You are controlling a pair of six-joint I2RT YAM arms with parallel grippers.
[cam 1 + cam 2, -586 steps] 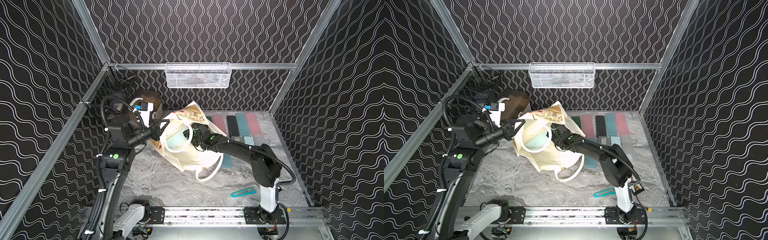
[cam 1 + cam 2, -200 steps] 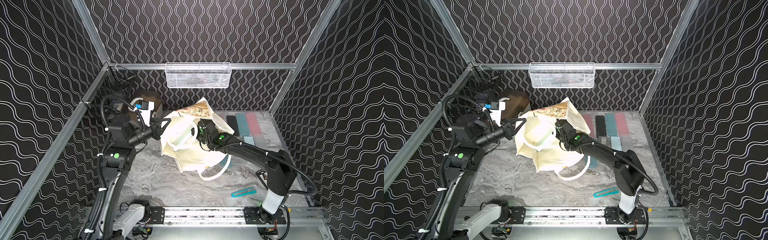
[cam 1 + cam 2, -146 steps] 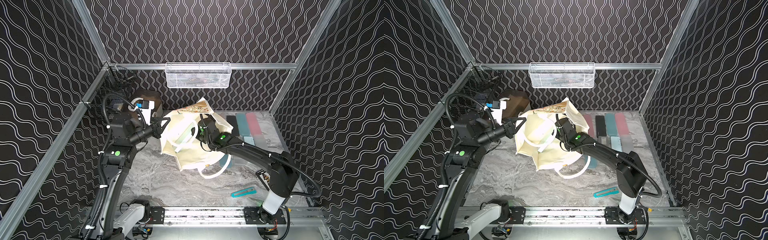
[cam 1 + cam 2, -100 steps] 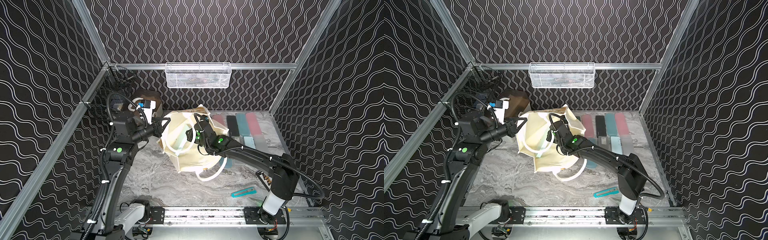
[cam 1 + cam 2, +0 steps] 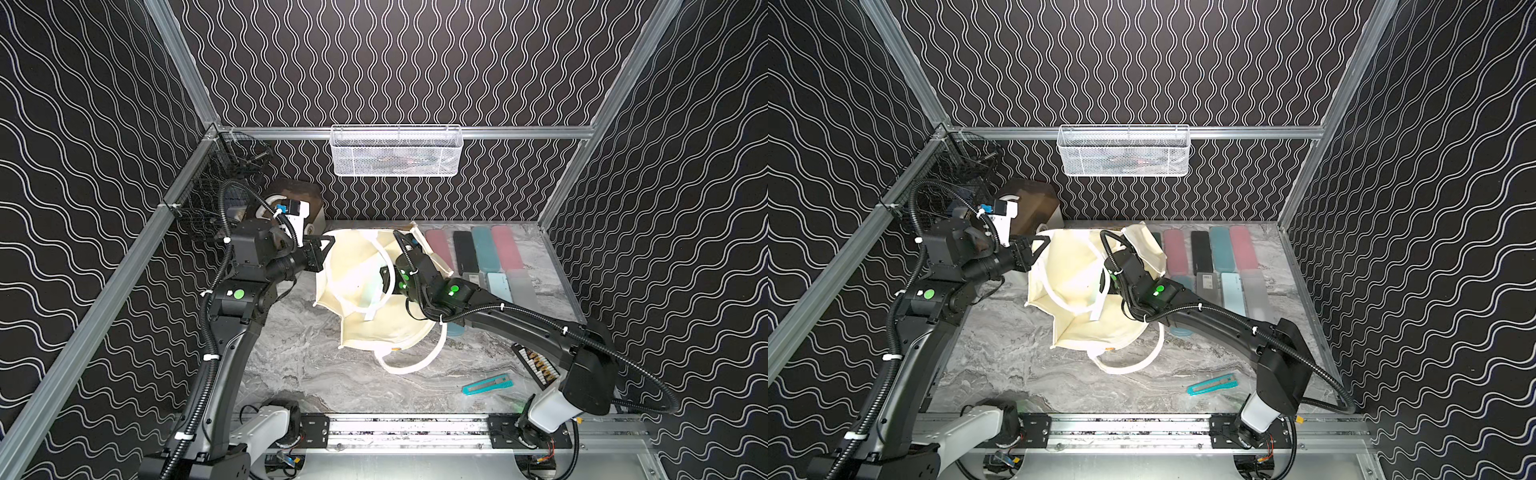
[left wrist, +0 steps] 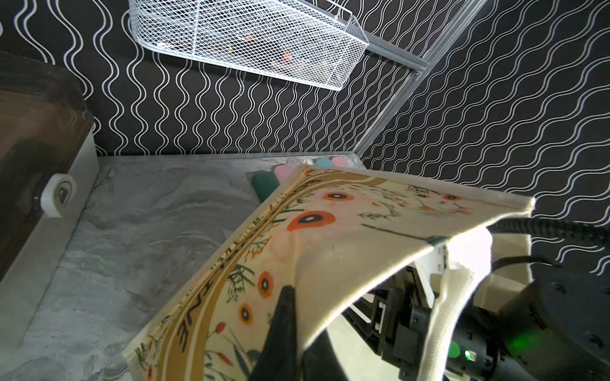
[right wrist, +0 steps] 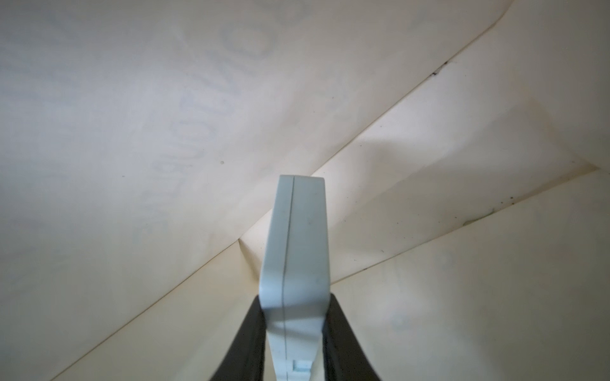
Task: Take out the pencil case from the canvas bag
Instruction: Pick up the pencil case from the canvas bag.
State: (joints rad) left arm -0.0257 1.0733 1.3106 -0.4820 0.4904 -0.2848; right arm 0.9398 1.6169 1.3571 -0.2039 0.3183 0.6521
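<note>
Looking down in both top views, I see the canvas bag [image 5: 374, 332] as plain cream cloth, resting on the grey marbled surface [image 5: 299, 353] between black wavy-lined walls [image 5: 415, 62]. My left end effector [image 5: 326, 249] is clenched on its rim. Only the left wrist view shows the floral print and tan bands. My right end effector [image 7: 297, 297] is inside the bag, grasping the pale blue-grey pencil case [image 7: 297, 237]. Only the right wrist view shows it clearly; the faint teal patch seen from above is probably it.

White mesh basket [image 5: 395, 151] on the back rail [image 5: 519, 132] — brown-lidded box [image 5: 1034, 203], teal cutter [image 5: 487, 384], coloured flat cases [image 5: 482, 249] below
</note>
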